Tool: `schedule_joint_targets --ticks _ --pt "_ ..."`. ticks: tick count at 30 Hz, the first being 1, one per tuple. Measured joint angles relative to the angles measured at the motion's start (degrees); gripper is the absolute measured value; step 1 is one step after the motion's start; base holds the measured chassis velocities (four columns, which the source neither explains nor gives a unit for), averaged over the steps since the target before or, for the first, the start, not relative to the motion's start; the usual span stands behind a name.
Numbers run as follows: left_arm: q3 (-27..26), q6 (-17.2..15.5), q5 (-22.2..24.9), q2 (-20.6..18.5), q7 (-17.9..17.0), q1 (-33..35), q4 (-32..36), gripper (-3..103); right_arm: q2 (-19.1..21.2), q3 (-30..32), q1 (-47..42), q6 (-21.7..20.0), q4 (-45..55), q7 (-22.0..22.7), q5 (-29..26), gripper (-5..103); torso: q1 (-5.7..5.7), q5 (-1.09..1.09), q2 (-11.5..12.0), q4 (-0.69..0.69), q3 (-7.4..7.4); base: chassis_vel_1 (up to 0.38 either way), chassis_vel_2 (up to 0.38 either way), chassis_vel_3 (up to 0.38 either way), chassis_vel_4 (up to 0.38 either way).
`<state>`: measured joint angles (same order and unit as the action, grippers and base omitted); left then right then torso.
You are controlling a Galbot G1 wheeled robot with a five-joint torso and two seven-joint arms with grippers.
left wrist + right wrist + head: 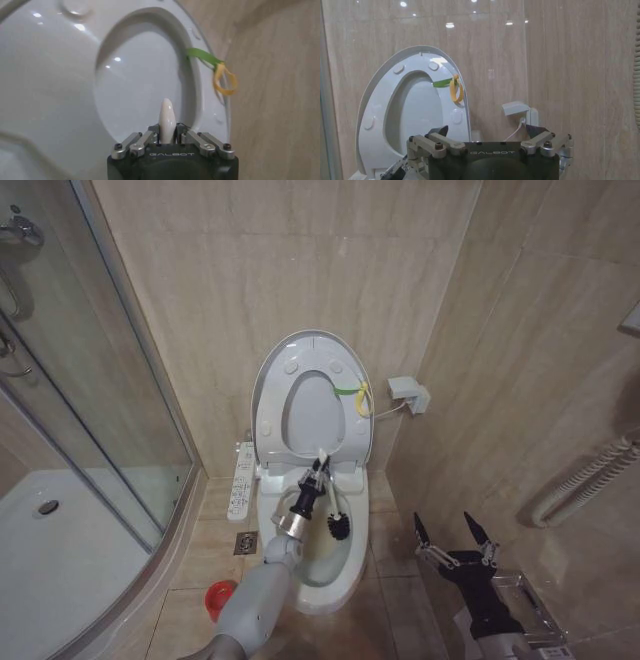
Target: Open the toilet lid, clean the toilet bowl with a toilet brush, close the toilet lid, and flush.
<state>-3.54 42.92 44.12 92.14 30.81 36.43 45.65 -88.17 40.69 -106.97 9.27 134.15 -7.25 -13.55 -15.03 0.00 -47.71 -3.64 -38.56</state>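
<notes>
Standing raised against the wall, the toilet lid (311, 352) is already open, so the first step looks done. The left gripper (317, 476) is clenched on the toilet brush (329, 498) handle, its black head inside the toilet bowl (352, 565); cleaning seems underway, closing and flushing remain. The right gripper (455, 535) waits beside the bowl, fingers spread and holding nothing.

Walls (250, 270): beige stone-look tiles, meeting in a corner at upper right of the head view.
Floor (390, 530): beige tiles, lower centre.
Shower enclosure (90, 410): curved glass screen at left, white tray (60, 550) with round drain.
Wall socket box (408, 392): grey-white, centre right, cable attached.
Floor drain (246, 543): square metal grate.
Hose (590, 475): white corrugated, right edge.
</notes>
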Motion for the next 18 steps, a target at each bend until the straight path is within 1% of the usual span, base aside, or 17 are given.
schedule_joint_targets --ticks 1,2,3,4,5,6,8,10,11,14,15,17,18 --pt "-0.6 0.9 -3.5 0.0 0.0 -0.4 -1.5 21 0.0 0.0 0.0 0.0 0.0 0.0 0.0 100 0.0 -0.01 0.0 -0.03 0.0 0.0 0.0 0.0 0.0" --pt "-0.6 0.9 -3.5 0.0 0.0 -0.4 -1.5 21 0.0 0.0 0.0 0.0 0.0 0.0 0.0 100 0.0 -0.01 0.0 -0.03 0.0 0.0 0.0 0.0 0.0" --pt "-1.5 2.2 -9.0 0.0 -0.1 -0.8 -3.2 21 0.0 0.0 0.0 0.0 0.0 0.0 0.0 100 0.0 0.0 0.0 -0.02 0.0 0.0 0.0 0.0 0.0" --pt "-2.1 3.2 -15.8 0.0 -0.5 -0.8 -4.4 21 0.0 0.0 0.0 0.0 0.0 0.0 0.0 100 0.0 0.02 0.0 0.01 0.0 0.0 0.0 0.0 0.0" --pt "-2.4 3.5 -19.8 0.0 -0.6 -0.6 -4.7 21 0.0 0.0 0.0 0.0 0.0 0.0 0.0 100 -0.01 0.0 0.0 0.0 0.0 0.0 0.0 0.0 0.0" --pt "-2.4 3.5 -19.8 0.0 -0.6 -0.6 -4.7 21 0.0 0.0 0.0 0.0 0.0 0.0 0.0 100 -0.01 0.0 0.0 0.0 0.0 0.0 0.0 0.0 0.0" --pt "-2.9 3.8 -24.0 0.0 -0.8 -0.1 -4.7 21 0.0 0.0 0.0 0.0 0.0 0.0 0.0 100 0.0 0.0 0.0 -0.01 0.0 0.0 0.0 0.0 0.0" --pt "-3.0 3.8 -24.4 0.0 -0.8 0.1 -4.7 21 0.0 0.0 0.0 0.0 0.0 0.0 0.0 100 0.0 0.0 0.0 -0.01 0.0 0.0 0.0 0.0 0.0" --pt "-2.6 3.8 -22.2 0.0 -0.6 0.2 -4.3 21 0.0 0.0 0.0 0.0 0.0 0.0 0.0 100 0.0 0.0 0.0 0.0 0.0 0.0 0.0 0.0 0.0" --pt "-0.5 2.4 -6.9 0.0 0.0 0.4 -1.6 21 0.0 0.0 0.0 0.0 0.0 0.0 0.0 100 0.0 -0.01 0.0 -0.02 0.0 0.0 0.0 0.0 0.0" --pt "-0.5 2.4 -6.9 0.0 0.0 0.4 -1.6 21 0.0 0.0 0.0 0.0 0.0 0.0 0.0 100 0.0 -0.01 0.0 -0.02 0.0 0.0 0.0 0.0 0.0" --pt "-0.1 1.5 0.8 0.0 0.8 0.1 -0.4 21 0.0 0.0 0.0 0.0 0.0 0.0 0.0 100 0.0 0.01 0.0 -0.01 0.0 0.0 0.0 0.0 0.0" --pt "0.1 1.1 2.3 0.0 1.1 0.1 -0.1 21 0.0 0.0 0.0 0.0 0.0 0.0 0.0 100 0.0 0.0 0.0 0.0 0.0 0.0 0.0 0.0 0.0"
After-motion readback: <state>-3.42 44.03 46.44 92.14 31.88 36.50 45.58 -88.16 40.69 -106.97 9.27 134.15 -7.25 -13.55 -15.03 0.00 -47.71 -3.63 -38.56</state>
